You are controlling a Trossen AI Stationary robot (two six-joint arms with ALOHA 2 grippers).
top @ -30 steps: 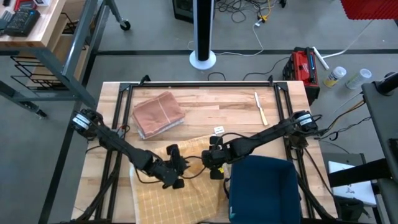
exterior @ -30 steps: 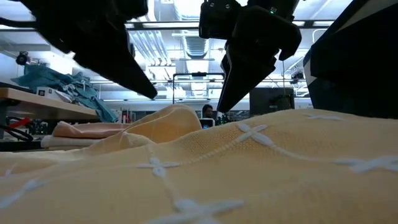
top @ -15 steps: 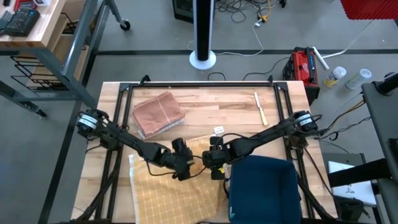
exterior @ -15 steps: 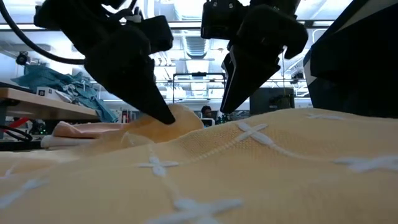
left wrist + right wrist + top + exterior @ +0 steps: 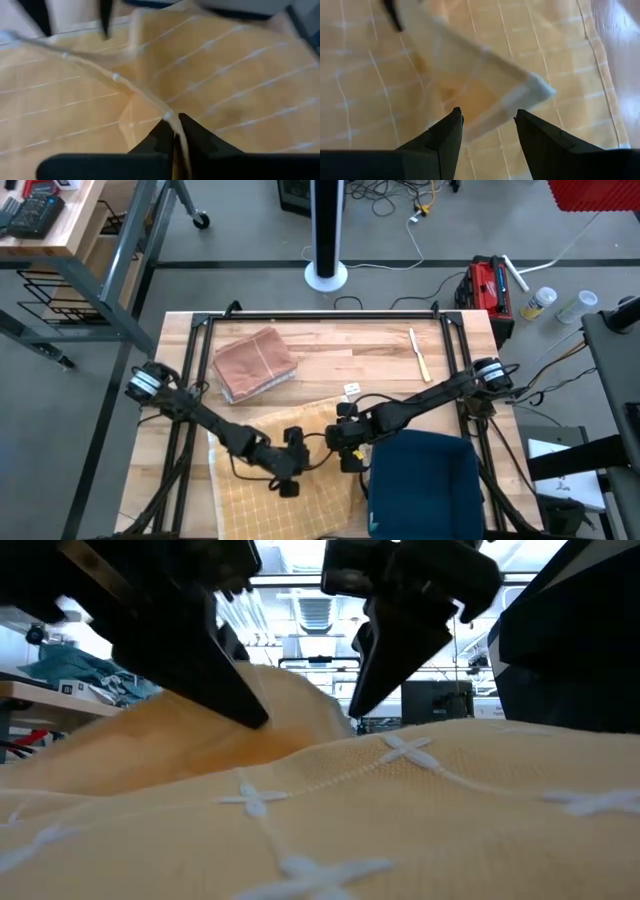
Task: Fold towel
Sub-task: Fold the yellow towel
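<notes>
From above, the yellow checked towel point(image 5: 285, 490) lies at the near edge of the tabletop point(image 5: 340, 360), left of a dark blue open bin point(image 5: 425, 480). A pinkish folded cloth point(image 5: 255, 363) sits well beyond the towel, toward the tabletop's far left. The left pincer point(image 5: 288, 476) is over the towel's middle; only its wrist view shows it clenched on a fold of the towel point(image 5: 165, 117), the fabric's edge pinched between its fingertips. The low view adds that this fold is lifted off the rest of the towel point(image 5: 270, 705), rising beneath the dark arm. The right pincer point(image 5: 350, 460) hovers at the towel's right edge, just beside the blue bin; its wrist view shows its fingers point(image 5: 447, 135) spread apart, gripping nothing, above a raised towel corner point(image 5: 535, 90).
</notes>
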